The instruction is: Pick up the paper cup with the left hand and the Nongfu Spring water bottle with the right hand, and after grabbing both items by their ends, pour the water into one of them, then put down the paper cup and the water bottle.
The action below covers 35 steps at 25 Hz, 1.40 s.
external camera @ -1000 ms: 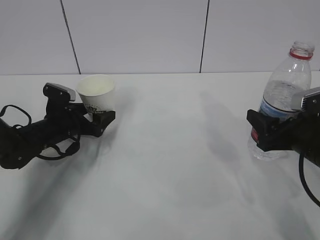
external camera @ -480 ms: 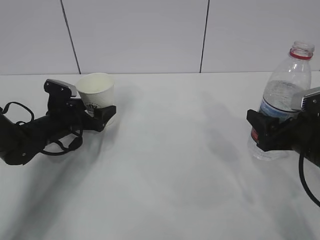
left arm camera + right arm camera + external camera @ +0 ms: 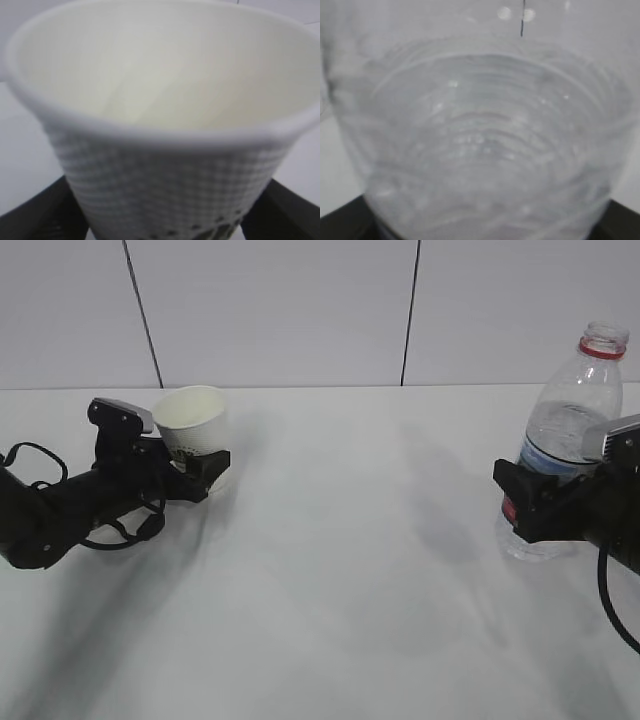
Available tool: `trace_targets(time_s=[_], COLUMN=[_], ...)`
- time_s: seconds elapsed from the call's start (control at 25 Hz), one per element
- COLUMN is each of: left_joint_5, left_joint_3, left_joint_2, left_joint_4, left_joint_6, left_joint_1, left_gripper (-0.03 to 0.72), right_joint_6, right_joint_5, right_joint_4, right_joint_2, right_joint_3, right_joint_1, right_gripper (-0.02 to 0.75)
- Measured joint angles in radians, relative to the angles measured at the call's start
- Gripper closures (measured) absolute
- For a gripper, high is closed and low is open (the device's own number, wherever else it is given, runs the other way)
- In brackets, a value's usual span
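The white dimpled paper cup stands upright at the left of the table, and it fills the left wrist view. My left gripper lies low around its base, with one black finger on each side of the lower wall. A thin gap still shows there, so the gripper is open. The clear Nongfu Spring water bottle, uncapped with a red neck ring, stands at the right. My right gripper is shut on its lower body over the label. The bottle's clear wall fills the right wrist view.
The white table stretches between the two arms. A pale panelled wall runs behind it. The left arm's black cables loop onto the table near the cup.
The left gripper has risen slightly along the cup's base and its fingers have drawn closer to the wall. The cup has shifted slightly, but the bottle and the right arm have stayed put.
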State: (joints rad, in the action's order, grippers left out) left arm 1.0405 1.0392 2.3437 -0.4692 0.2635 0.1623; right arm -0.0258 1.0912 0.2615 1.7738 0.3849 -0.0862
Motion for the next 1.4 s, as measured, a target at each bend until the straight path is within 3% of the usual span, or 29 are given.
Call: trace_targets(time_s=[0.32, 1.4], left_joint_5=[-0.038, -0.009], left_joint_3=[-0.035, -0.422], left_joint_2=[-0.060, -0.431], left_joint_4=[-0.034, -0.070], left_joint_6=[0.029, 0.035], left_joint_1=[0.000, 0.000], left_gripper=[0.081, 0.083], right_joint_6=[0.000, -0.002], right_joint_5=[0.000, 0.000], right_joint_4=[0.000, 0.009], right_joint_2=[0.000, 0.000], right_joint_3=[0.000, 0.000], right_joint_1=[0.000, 0.000], right_gripper=[0.218, 0.218])
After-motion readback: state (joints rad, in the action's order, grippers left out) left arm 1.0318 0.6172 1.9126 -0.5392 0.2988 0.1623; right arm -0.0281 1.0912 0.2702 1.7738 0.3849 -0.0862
